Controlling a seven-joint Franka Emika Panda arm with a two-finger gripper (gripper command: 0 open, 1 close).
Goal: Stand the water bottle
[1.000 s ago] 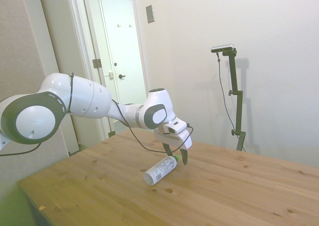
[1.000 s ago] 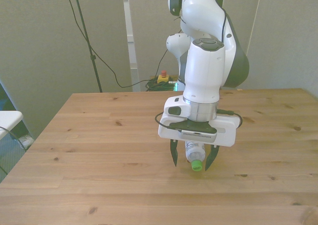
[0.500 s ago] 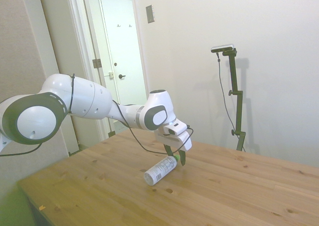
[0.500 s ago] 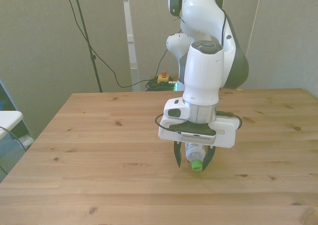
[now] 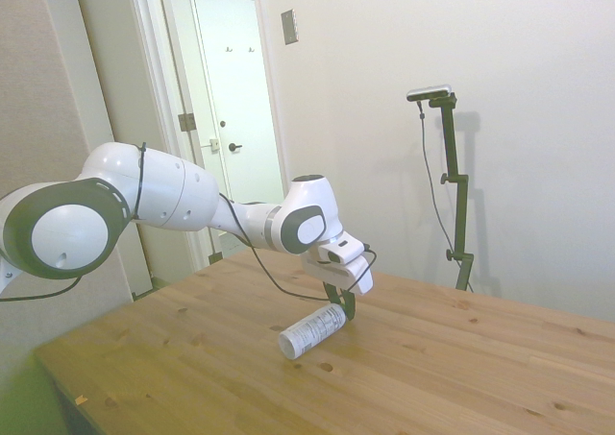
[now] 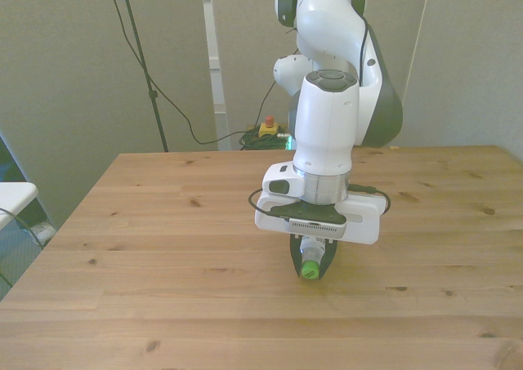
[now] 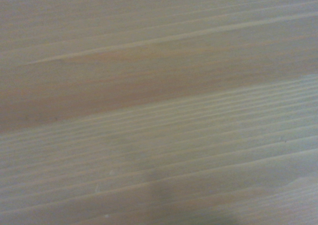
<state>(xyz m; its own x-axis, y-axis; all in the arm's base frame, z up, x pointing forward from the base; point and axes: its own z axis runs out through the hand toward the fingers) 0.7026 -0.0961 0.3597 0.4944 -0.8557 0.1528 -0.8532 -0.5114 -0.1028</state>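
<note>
Lying on its side on the pale wooden counter (image 5: 461,358), the small clear plastic water bottle (image 5: 312,330) with the green screw cap and white printed label has yet to be stood up. It sits around the middle of the counter, well clear of every edge, its flat base pointing toward the near corner in the side view and its cap end tucked under the arm. The white arm's dark two-fingered claw (image 6: 310,265) has its fingers drawn in narrow around the bottle's neck, just behind the cap, so I judge the grip to be made or all but made. What remains is the real work: lifting the cap end, swinging the bottle upright onto its base, and letting go without toppling it. The body looks to rest on the wood along its length, so no lift has begun as far as I can see.

From the side, the whole length of the bottle and its label show, but the cap is hidden behind the dark fingers. From the front, the bottle (image 6: 311,260) is seen end on: the green cap shows plainly between the fingers, while the body is hidden behind the claw's white housing. The wrist camera gives only blurred wood grain (image 7: 159,106), with no bottle in it.
</note>
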